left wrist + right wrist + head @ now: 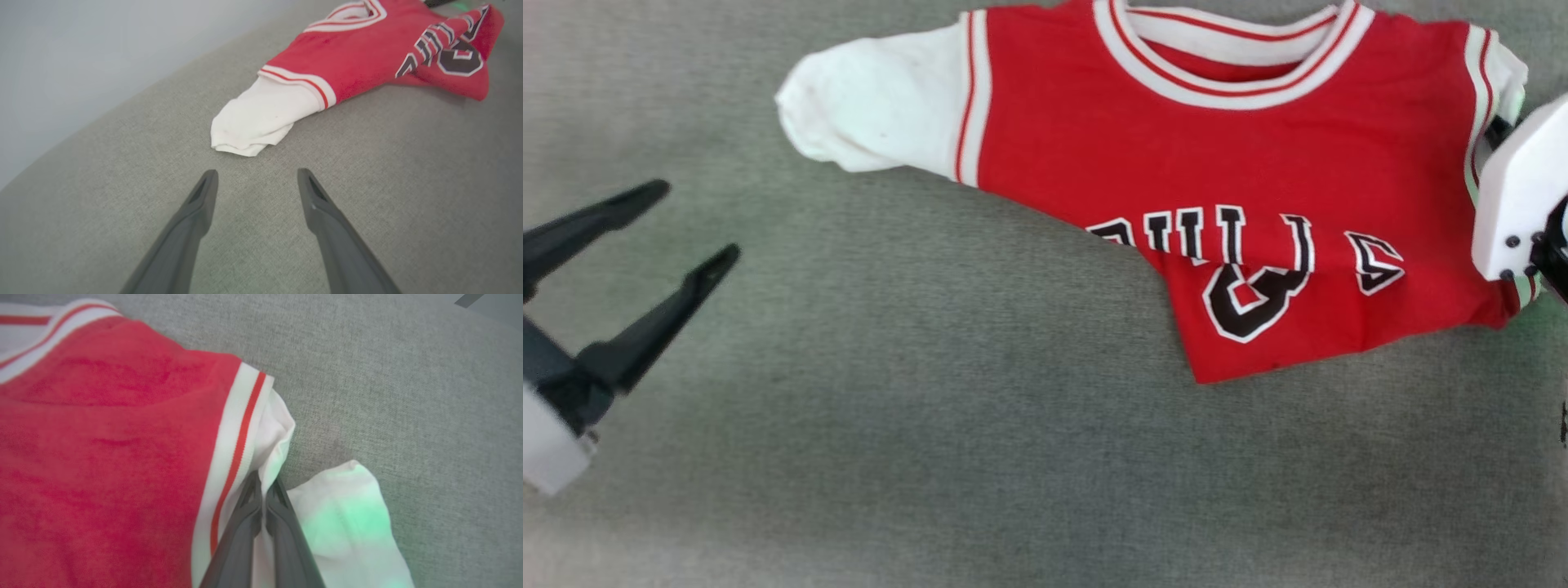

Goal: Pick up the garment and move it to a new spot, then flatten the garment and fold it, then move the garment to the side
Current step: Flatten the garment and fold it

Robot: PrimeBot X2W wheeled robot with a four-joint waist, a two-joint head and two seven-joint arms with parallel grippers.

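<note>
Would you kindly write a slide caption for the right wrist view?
The right gripper shut on the garment beside its striped sleeve seam, over the grey fabric surface.

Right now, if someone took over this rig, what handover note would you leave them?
Right pincer: shut on the red T-shirt, at its white sleeve beside the striped trim.
Left pincer: open, holding nothing, over the grey fabric surface, short of the other white sleeve.
T-shirt: lies lettering up on the surface, lower part bunched and creased.
Done: the grasp only; it looks not yet lifted.
Left: move it, flatten, fold, set aside.
</note>
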